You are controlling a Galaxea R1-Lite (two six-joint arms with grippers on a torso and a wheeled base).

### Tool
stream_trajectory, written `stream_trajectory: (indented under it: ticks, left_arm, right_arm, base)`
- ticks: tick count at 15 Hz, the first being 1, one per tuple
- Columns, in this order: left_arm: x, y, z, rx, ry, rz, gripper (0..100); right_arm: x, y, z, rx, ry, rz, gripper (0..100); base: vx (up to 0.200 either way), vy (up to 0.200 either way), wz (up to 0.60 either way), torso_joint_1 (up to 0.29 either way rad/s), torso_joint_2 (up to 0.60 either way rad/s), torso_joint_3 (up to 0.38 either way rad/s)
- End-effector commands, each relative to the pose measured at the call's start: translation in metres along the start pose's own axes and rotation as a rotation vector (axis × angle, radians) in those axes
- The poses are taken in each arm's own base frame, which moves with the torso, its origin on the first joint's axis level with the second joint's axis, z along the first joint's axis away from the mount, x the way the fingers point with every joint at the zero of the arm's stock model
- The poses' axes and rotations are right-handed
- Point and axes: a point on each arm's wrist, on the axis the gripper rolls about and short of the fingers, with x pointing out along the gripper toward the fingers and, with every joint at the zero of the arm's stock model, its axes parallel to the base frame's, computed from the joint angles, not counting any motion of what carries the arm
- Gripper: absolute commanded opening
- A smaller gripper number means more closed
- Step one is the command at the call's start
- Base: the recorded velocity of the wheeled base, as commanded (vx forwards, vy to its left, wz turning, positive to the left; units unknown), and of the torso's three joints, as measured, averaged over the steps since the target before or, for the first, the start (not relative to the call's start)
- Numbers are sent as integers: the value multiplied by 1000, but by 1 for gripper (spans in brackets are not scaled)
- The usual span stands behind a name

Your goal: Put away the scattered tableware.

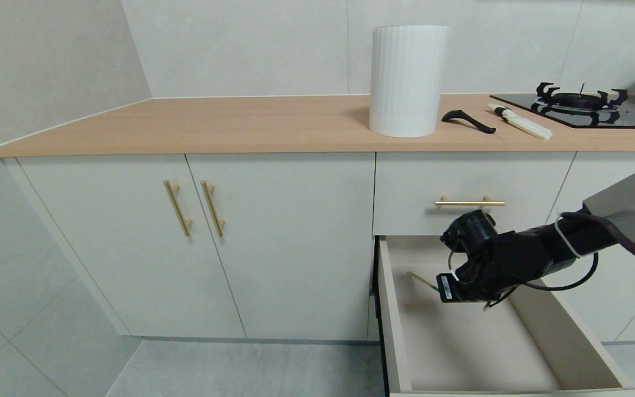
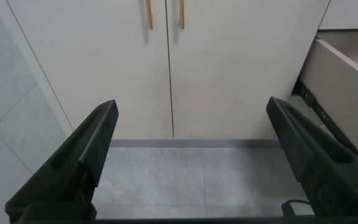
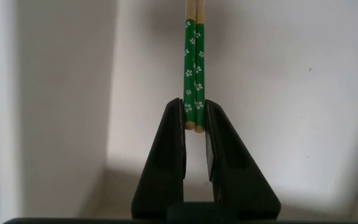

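My right gripper (image 3: 195,118) is shut on a pair of wooden chopsticks (image 3: 194,62) with green flowered ends. In the head view the right gripper (image 1: 443,285) hangs inside the open lower drawer (image 1: 392,309), near its back left part, and the chopsticks (image 1: 422,280) stick out to the left above the drawer floor. On the wooden counter lie a black curved utensil (image 1: 467,119) and a cream knife with a dark band (image 1: 518,121), to the right of a white ribbed cylinder (image 1: 407,80). My left gripper (image 2: 194,143) is open, low above the floor before the cupboard doors.
A black gas hob (image 1: 587,107) sits at the counter's right end. The upper drawer (image 1: 469,190) with a brass handle is closed above the open one. Two cupboard doors with brass handles (image 1: 193,208) stand closed on the left. Grey tiled floor (image 2: 185,180) lies below.
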Motion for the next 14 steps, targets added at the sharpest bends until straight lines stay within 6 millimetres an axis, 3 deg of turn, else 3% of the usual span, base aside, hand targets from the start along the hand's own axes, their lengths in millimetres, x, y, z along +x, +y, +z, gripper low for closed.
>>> stream_trajectory:
  ticks: [1, 14]
  left_arm:
    - [0, 0, 0, 0, 0, 0, 100]
    - [0, 0, 0, 0, 0, 0, 100]
  right_arm:
    - [22, -1, -9, -5, 56, -13, 0]
    - [59, 3, -31, -42, 136, -115, 0]
  base:
    - [0, 0, 0, 0, 0, 0]
    - [0, 0, 0, 0, 0, 0]
